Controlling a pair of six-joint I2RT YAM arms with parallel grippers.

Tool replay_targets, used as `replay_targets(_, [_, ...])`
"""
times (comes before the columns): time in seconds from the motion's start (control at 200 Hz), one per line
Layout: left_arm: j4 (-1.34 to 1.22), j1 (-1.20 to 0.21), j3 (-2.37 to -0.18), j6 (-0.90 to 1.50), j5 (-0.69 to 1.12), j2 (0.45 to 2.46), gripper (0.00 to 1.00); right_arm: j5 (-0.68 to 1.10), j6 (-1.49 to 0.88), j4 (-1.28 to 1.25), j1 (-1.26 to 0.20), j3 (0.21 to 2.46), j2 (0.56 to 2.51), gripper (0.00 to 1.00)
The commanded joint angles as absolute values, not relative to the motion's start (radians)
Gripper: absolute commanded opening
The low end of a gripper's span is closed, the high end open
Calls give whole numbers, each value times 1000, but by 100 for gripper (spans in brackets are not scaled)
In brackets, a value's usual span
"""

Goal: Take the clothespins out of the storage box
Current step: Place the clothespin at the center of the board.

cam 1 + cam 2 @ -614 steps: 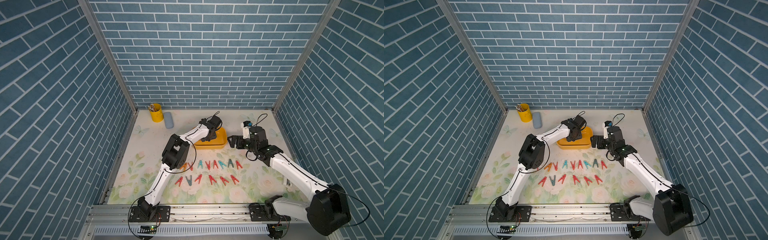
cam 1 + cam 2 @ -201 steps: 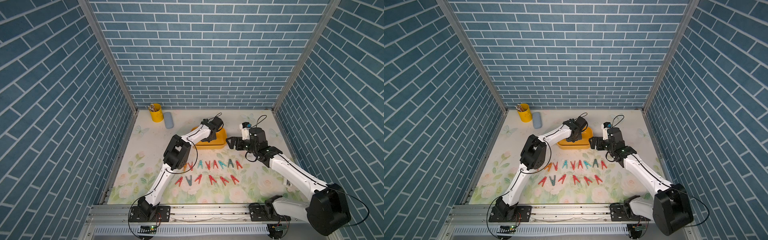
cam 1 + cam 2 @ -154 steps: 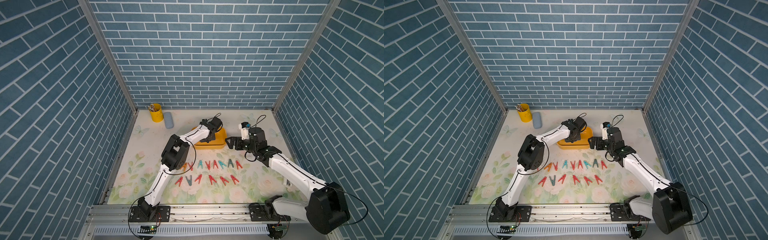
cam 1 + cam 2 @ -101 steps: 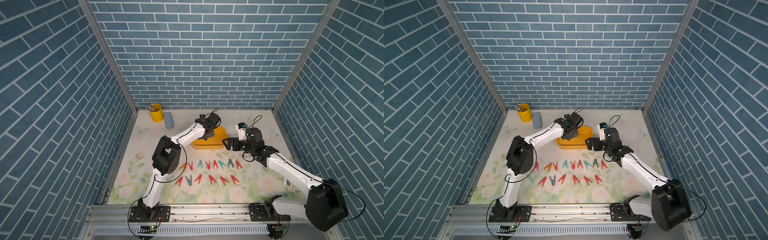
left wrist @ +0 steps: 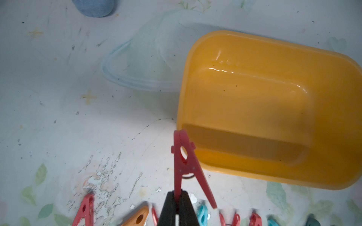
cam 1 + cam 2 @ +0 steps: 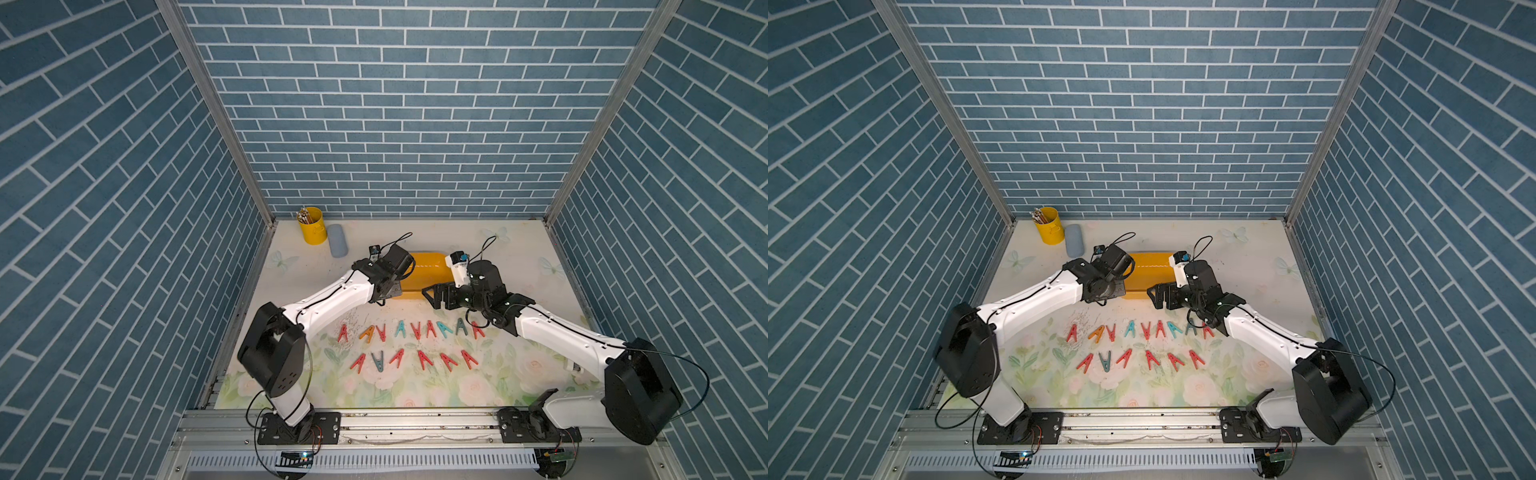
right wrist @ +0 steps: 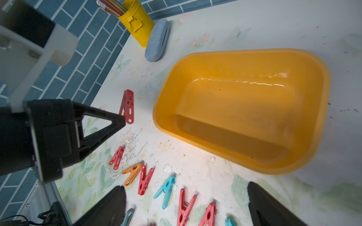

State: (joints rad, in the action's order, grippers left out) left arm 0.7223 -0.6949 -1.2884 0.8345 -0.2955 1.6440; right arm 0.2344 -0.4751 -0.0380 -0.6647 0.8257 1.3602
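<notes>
Floral surface (image 6: 519, 257) | storage box (image 5: 254, 107) empty | clothespins (image 6: 417, 331) rowed at its 6 o'clock | left hand (image 5: 177, 197) pinching red clothespin (image 5: 184, 166) at box's 7 o'clock | right hand (image 6: 430, 296) spread, empty | remaining: likely one placement

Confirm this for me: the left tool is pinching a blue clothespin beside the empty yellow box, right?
Not blue: the left wrist view shows the left tool pinching a red clothespin beside the empty yellow box.

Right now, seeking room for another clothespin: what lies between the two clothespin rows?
Nothing but bare flowered mat between the far row and near row, in both top views.
</notes>
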Motion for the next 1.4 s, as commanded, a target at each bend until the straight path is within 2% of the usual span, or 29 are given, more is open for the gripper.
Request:
replay_targets(0.0, [749,-692,-1169,883,-330,1543,0,230,-506,-85,-696,862,1381,99])
replay_targets(0.275, [840,-684,-891,970,-337,1288,0,224,-532,-131,-766,877,1435,99])
replay_targets(0.585, [858,-673,-639,1069,-261,1108,2,213,-542,-143,-821,898,1477,99])
replay_targets(1.24, [782,-679,-518,1100,-126,1184,7,169,-541,-119,-834,893,1465,99])
replay_targets(1.295, [782,-680,-521,1098,-125,1184,10,169,-540,-120,-834,893,1466,99])
replay_targets(1.39, [790,-680,-535,1098,-130,1186,23,168,-538,-113,-834,897,1471,99])
